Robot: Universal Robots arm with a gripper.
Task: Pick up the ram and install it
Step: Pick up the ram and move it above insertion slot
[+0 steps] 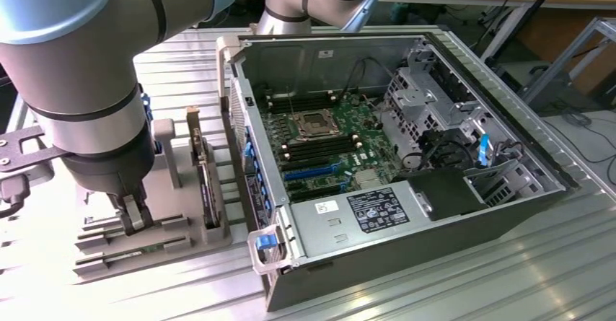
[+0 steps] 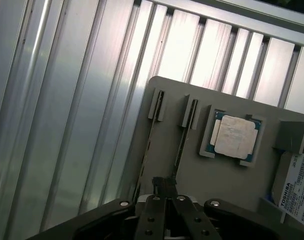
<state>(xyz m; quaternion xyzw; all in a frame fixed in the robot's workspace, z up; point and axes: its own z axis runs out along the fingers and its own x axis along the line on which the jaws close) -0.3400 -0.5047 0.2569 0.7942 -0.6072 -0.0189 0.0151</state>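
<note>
RAM module (image 2: 182,142) is seated on edge in a slotted grey holding fixture (image 2: 217,175), which is set on the ribbed aluminium counter (image 2: 67,100) just beside the open computer case (image 1: 500,97). The edge-up seating is judged to present the board's two flat faces to the end effector (image 2: 164,184), so that they can be pinched from above. The end effector is positioned over the middle of the module, and its jaws are drawn fully together with no board between them. A grip is judged not to be made yet, with the module not yet raised from its slot. A second RAM module (image 2: 146,150) is held in the parallel slot alongside, apart from the fingers. A silver-topped processor (image 2: 235,136) is nested in its own recess of the fixture, and a Toshiba hard drive (image 2: 296,192) is stood near it. The case is laid on its side, so that the motherboard (image 1: 327,148) is faced upward for access from above.
</note>
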